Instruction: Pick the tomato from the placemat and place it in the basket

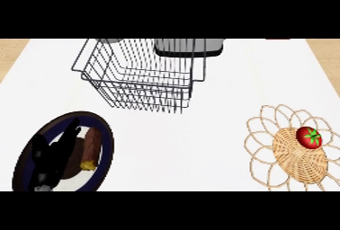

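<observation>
Head view: we see the tomato (309, 137) on the wicker placemat (292, 157) at four o'clock, wire basket (143, 74) at twelve, our left hand (50, 157) open, empty, over a plate (100, 159) at eight.

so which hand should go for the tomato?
Probably right. The tomato sits on the placemat at the view's right, the robot's right side. The only hand showing, the left hand, is far left over the plate. The right hand isn't in view.
</observation>
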Action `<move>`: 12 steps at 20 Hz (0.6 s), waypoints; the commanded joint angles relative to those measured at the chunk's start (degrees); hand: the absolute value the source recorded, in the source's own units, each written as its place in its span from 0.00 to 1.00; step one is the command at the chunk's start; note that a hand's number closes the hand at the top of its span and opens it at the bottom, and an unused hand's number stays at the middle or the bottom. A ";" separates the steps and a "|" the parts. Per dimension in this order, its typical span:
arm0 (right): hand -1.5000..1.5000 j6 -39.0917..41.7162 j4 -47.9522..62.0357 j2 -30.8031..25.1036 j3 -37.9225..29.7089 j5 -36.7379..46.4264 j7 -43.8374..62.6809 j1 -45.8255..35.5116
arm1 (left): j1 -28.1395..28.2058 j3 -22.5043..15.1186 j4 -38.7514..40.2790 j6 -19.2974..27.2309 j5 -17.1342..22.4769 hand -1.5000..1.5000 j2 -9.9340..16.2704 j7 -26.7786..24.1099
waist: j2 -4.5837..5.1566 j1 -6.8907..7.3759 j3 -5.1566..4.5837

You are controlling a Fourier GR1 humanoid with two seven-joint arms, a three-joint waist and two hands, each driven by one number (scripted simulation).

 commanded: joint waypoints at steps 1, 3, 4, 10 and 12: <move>0.00 -3.93 -2.60 5.75 1.93 3.52 0.46 3.14 | 3.37 0.76 4.32 -1.75 1.12 0.50 0.00 0.50 | 0.49 -0.21 -0.62; 0.00 -5.14 -2.01 7.64 2.26 4.84 0.14 3.06 | 2.83 -1.48 1.14 0.09 -0.30 0.50 -1.35 4.57 | 0.49 0.02 -0.57; 0.00 -5.98 -2.06 9.18 2.56 5.72 0.42 3.46 | 2.67 -0.64 2.02 -0.86 -0.38 0.50 -0.60 2.83 | 0.51 0.01 -0.60; 0.00 -10.36 1.46 11.91 5.63 14.86 -2.83 4.11 | 2.13 -2.05 3.32 0.55 -2.72 0.50 -3.12 1.34 | 0.78 0.69 -0.57; 0.00 -10.63 -0.50 14.07 7.06 15.54 0.81 4.82 | 2.89 1.26 1.70 -2.52 0.73 0.50 0.07 3.29 | 0.62 0.61 -0.61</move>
